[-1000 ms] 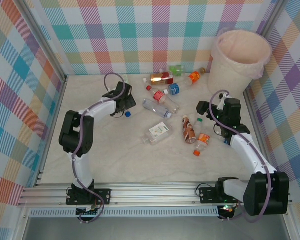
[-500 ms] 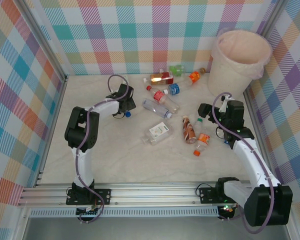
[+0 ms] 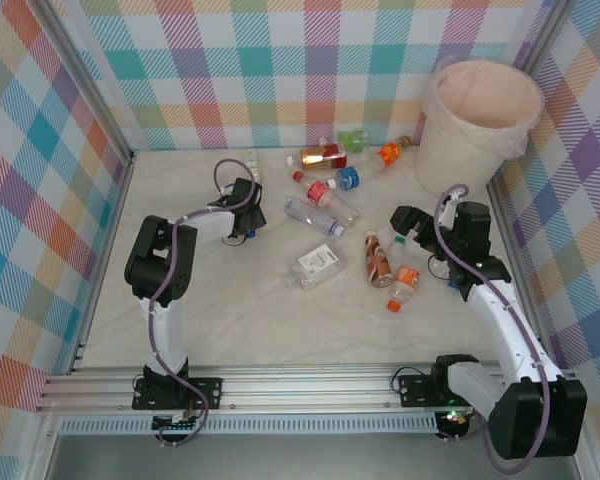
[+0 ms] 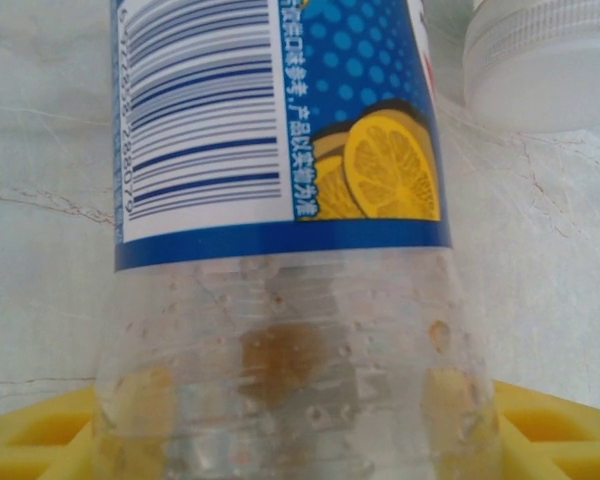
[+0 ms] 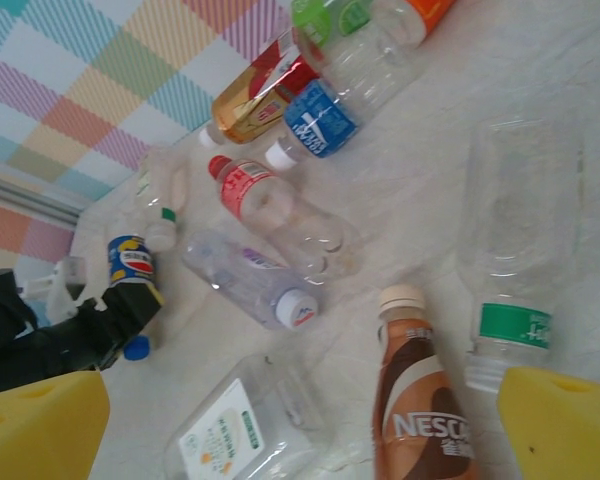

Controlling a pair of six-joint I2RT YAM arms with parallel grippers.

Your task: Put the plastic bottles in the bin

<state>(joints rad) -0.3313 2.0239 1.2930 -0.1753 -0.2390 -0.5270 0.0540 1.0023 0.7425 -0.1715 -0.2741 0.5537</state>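
A clear bottle with a blue lemon label (image 4: 280, 120) lies between my left gripper's yellow pads (image 4: 40, 440), which press on both its sides near the neck. From above, the left gripper (image 3: 242, 215) is at the table's left centre, shut on that bottle, whose blue cap (image 3: 243, 237) pokes out. My right gripper (image 3: 405, 222) hangs open over several lying bottles: a brown Nescafé one (image 5: 420, 420), a clear green-banded one (image 5: 515, 270), a square white-labelled one (image 5: 230, 435), a red-capped one (image 5: 270, 200). The cream bin (image 3: 460, 150) stands at the far right.
More bottles lie along the back: an amber one (image 3: 323, 155), a green one (image 3: 354, 140), an orange one (image 3: 388, 153), a blue-labelled one (image 3: 348, 178). An orange-capped bottle (image 3: 403, 282) lies by the right arm. Checked walls close in three sides; a metal rail (image 3: 300, 385) runs along the near edge.
The left gripper's jaws have closed in round the blue-labelled bottle while the wrist came down. The right arm lifted and moved a little, its jaws still wide.
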